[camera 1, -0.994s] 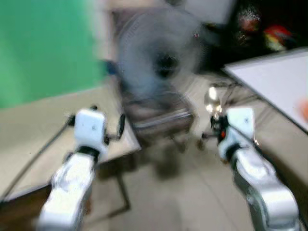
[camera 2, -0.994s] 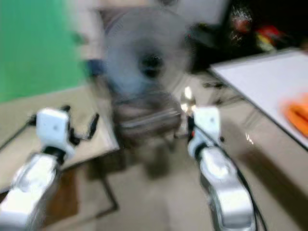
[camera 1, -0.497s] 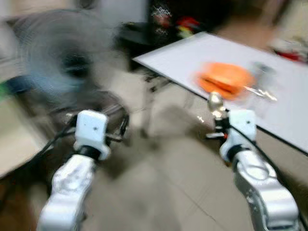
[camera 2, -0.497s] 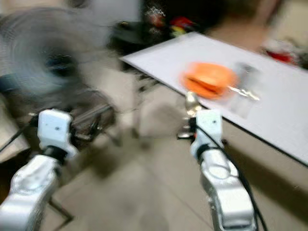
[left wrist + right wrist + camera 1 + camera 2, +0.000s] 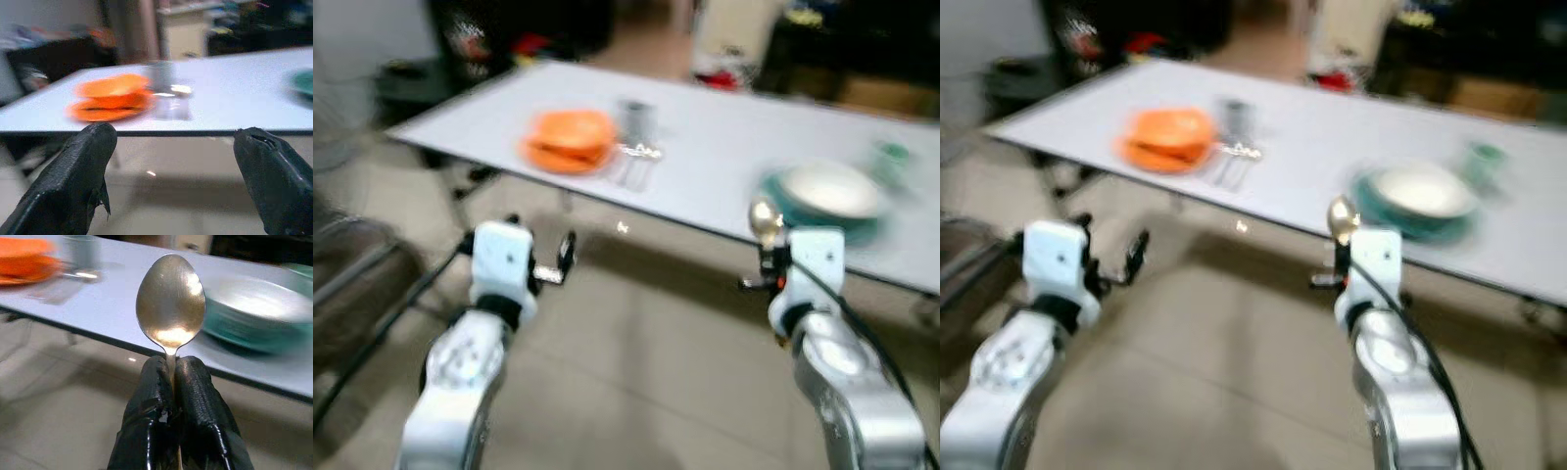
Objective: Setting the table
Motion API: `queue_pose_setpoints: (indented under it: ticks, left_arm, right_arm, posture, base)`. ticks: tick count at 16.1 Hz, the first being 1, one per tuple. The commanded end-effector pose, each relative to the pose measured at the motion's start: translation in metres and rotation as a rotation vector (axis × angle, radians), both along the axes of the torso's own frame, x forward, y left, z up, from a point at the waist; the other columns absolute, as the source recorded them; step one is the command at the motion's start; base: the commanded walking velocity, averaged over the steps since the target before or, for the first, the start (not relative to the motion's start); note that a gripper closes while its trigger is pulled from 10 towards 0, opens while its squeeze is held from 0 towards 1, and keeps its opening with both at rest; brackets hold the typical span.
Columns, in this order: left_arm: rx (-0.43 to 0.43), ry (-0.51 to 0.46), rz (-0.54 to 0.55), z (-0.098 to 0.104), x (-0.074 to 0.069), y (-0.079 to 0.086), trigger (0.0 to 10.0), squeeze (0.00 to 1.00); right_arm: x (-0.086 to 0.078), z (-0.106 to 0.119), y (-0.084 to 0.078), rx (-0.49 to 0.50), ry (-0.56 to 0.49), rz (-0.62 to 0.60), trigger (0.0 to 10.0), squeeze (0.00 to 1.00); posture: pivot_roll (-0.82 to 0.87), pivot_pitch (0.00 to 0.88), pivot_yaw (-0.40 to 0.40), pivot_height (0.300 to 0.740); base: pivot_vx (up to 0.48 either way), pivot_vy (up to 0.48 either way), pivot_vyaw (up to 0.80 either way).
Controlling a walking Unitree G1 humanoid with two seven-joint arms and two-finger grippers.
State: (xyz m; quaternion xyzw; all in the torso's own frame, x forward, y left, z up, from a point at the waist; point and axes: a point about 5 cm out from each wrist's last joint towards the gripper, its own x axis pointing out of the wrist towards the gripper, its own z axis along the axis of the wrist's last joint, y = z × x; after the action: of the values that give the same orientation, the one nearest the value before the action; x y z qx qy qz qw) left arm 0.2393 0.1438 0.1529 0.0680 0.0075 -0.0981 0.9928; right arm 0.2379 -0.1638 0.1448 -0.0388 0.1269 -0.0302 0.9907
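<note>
My right gripper (image 5: 170, 377) is shut on a metal spoon (image 5: 170, 303), held upright with its bowl up in front of the table edge; the spoon (image 5: 765, 220) shows above my right wrist. My left gripper (image 5: 171, 161) is open and empty, its fingers (image 5: 83, 171) wide apart, facing the white table (image 5: 724, 147). On the table sit an orange plate stack (image 5: 571, 140), a grey cup (image 5: 634, 119) with cutlery (image 5: 641, 152) beside it, a white bowl on a teal plate (image 5: 827, 191) and a small green cup (image 5: 892, 154).
The pictures are blurred from motion. Tiled floor (image 5: 636, 372) lies between me and the table's near edge. A fan's base (image 5: 352, 264) stands at the left. Dark furniture and boxes (image 5: 862, 59) stand behind the table.
The camera has swung to the right: the fan and green wall slid out to the left and the white table with dishes came in front. Both grippers keep their pose; the spoon stays held.
</note>
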Motion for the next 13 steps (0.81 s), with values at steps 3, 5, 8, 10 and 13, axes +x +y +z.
queue_pose_setpoints:
  ticks: [3,5,8,10,13]
  left_arm:
    - [-0.009,-0.017,-0.006,0.0037,0.002,0.0019,10.0,0.0]
    - [-0.017,-0.019,-0.008,0.0045,0.0018,0.0022,10.0,0.0]
    - [-0.024,-0.019,-0.01,0.0048,0.0014,0.001,10.0,0.0]
    - [-0.025,-0.018,-0.012,0.0046,0.0008,0.0007,10.0,0.0]
    - [-0.028,-0.016,-0.017,0.0044,0.0006,0.0003,10.0,0.0]
  right_arm:
    - [0.0018,0.0096,0.0014,-0.004,-0.05,0.016,10.0,0.0]
    - [0.0035,0.0115,0.0031,-0.004,-0.061,0.023,10.0,0.0]
    - [0.0066,0.0147,0.0015,0.002,-0.077,0.025,10.0,0.0]
    - [0.0068,0.0151,0.0022,0.001,-0.079,0.031,10.0,0.0]
    - [0.0072,0.0154,0.003,-0.005,-0.079,0.04,10.0,0.0]
  posture:
    - [-0.01,0.0,0.031,0.74]
    - [-0.01,0.0,0.03,0.74]
    - [-0.01,0.0,0.024,0.74]
    - [-0.01,0.0,0.023,0.74]
    - [-0.01,0.0,0.023,0.74]
  base:
    - [0.0,0.0,-0.24]
    - [0.368,0.0,0.0]
    - [0.394,0.0,0.0]
    - [0.396,0.0,-0.61]
    - [0.399,0.0,-0.8]
